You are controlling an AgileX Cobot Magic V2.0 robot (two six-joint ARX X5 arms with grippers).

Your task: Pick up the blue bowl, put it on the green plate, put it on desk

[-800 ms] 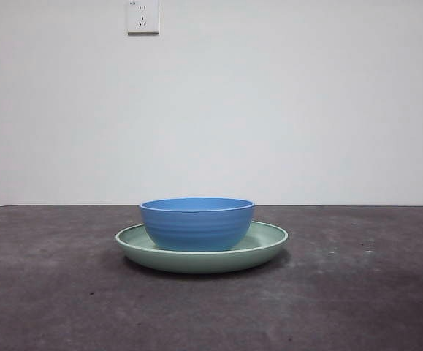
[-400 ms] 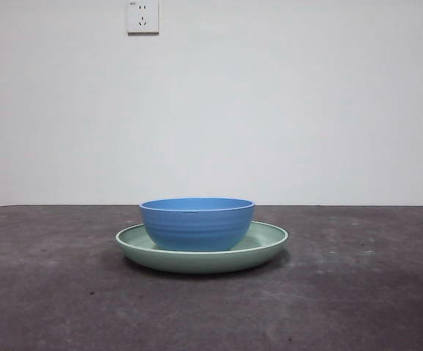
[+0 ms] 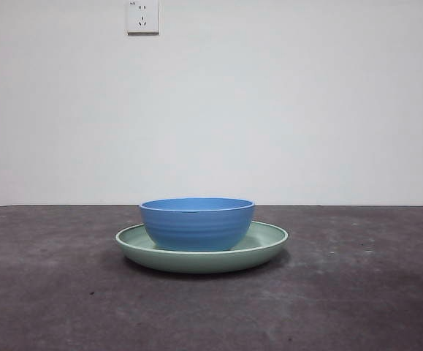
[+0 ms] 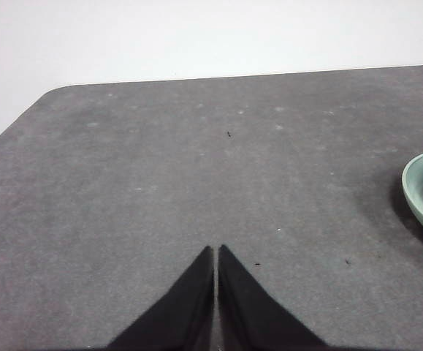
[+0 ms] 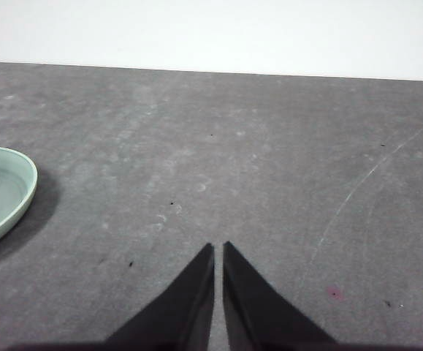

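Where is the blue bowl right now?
In the front view the blue bowl sits upright inside the green plate, slightly left of the plate's centre, on the desk below the wall socket.

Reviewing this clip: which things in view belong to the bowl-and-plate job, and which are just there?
Belongs to the job:
blue bowl, sitting in the plate
green plate, under the bowl
desk, carrying both
left gripper, shut, over bare desk
right gripper, shut, over bare desk

Just there:
wall socket
white wall
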